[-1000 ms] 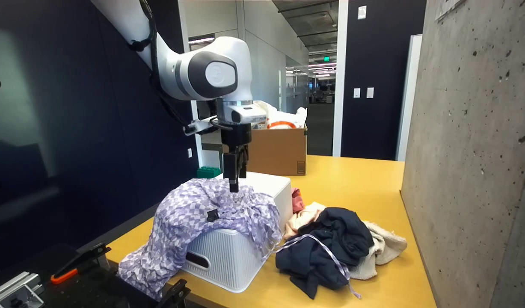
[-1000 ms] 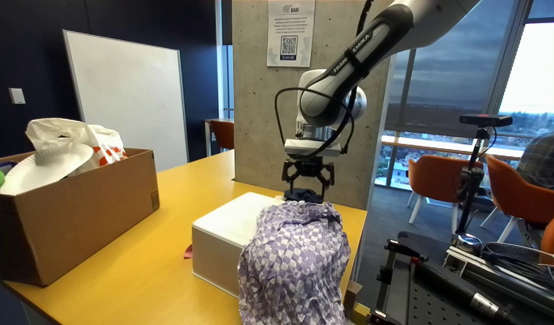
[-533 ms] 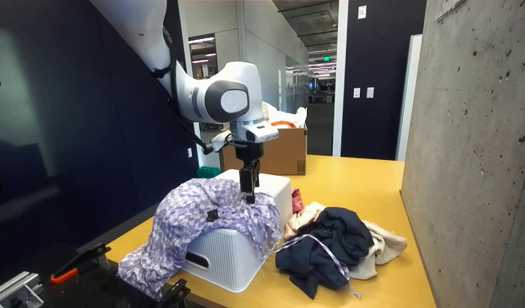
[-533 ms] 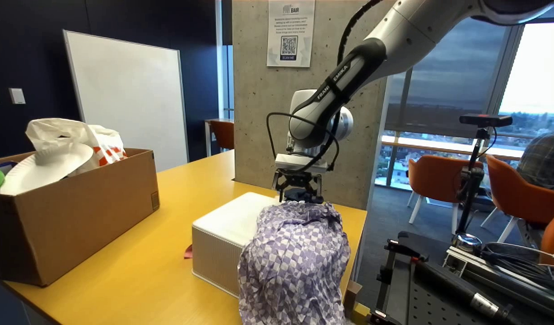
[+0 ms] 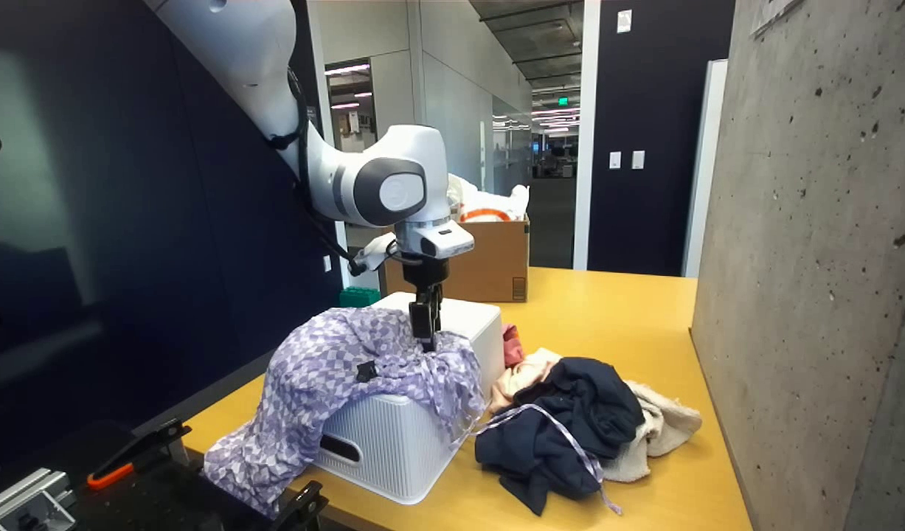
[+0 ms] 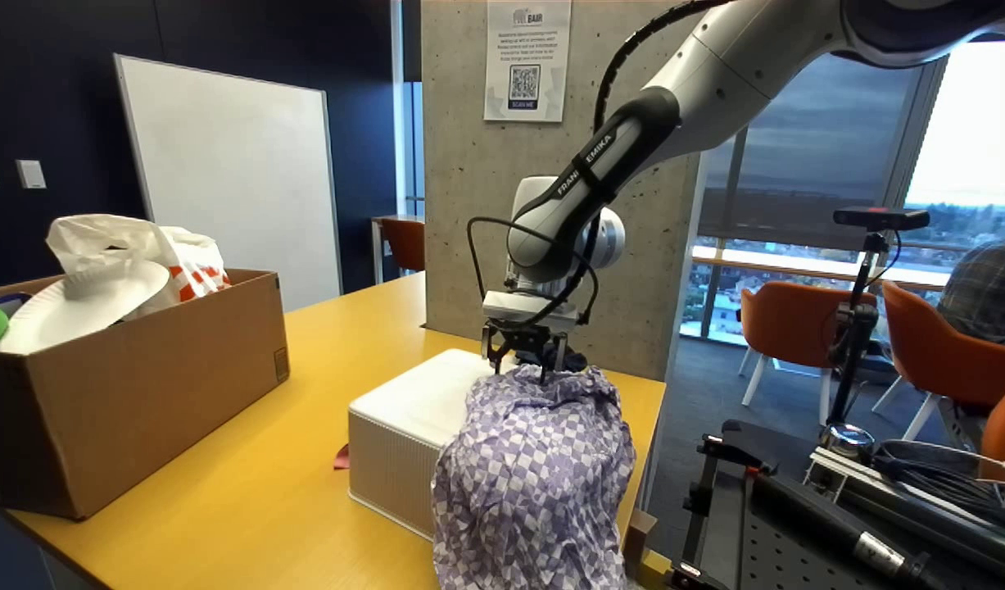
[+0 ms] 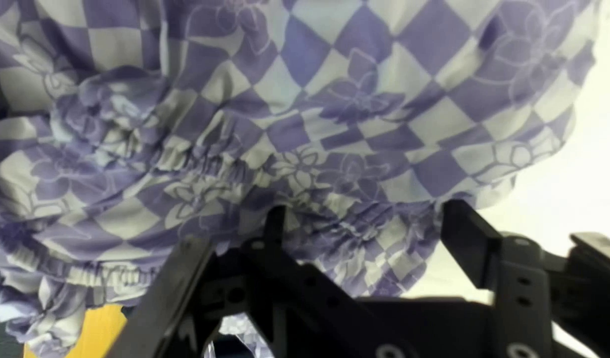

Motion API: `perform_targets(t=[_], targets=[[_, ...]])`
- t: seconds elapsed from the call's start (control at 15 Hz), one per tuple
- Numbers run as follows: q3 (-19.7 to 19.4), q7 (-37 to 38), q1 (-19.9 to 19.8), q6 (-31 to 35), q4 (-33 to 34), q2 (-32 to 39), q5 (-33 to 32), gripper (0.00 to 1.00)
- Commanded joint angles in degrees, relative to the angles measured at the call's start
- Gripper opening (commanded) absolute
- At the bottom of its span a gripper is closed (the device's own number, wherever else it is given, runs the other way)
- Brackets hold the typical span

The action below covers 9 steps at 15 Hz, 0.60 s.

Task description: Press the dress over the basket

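The purple and white checkered dress (image 5: 312, 369) lies draped over the white ribbed basket (image 5: 397, 446) and hangs down past the table edge. In an exterior view the dress (image 6: 535, 483) covers one end of the basket, whose flat white top (image 6: 420, 393) shows beside it. My gripper (image 5: 426, 348) points straight down at the dress on the basket; it also shows in an exterior view (image 6: 520, 377). In the wrist view the gripper (image 7: 367, 214) is open, its fingertips apart on either side of a gathered fold of the dress (image 7: 295, 124). Whether the tips press the cloth is hard to tell.
A pile of dark, cream and pink clothes (image 5: 570, 420) lies beside the basket, with a dress tie across it. A cardboard box (image 6: 166, 377) stands on the table (image 6: 248, 492). A concrete pillar (image 6: 469, 246) rises at the table. A black cart (image 6: 780, 516) stands beside it.
My gripper has come down onto the dress and shifted across toward the basket's bare top. Its fingertips look somewhat closer together. The dress and basket look the same.
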Motion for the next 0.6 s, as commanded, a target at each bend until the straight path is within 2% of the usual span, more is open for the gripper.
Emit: perform_targets(t=[0.0,0.4,0.47,0.53], targets=[[0.7,-1.8,-0.8,0.6,0.5,0.2,2.1,0.49],[-0.4,-1.7,-0.6,-2.0,4.6,1.9,0.7,0.05],[-0.7,-1.6,-0.7,-2.9,6.0,2.4,0.5,0.0],[-0.9,-1.7,-0.7,-3.8,7.5,3.0,0.3,0.0]])
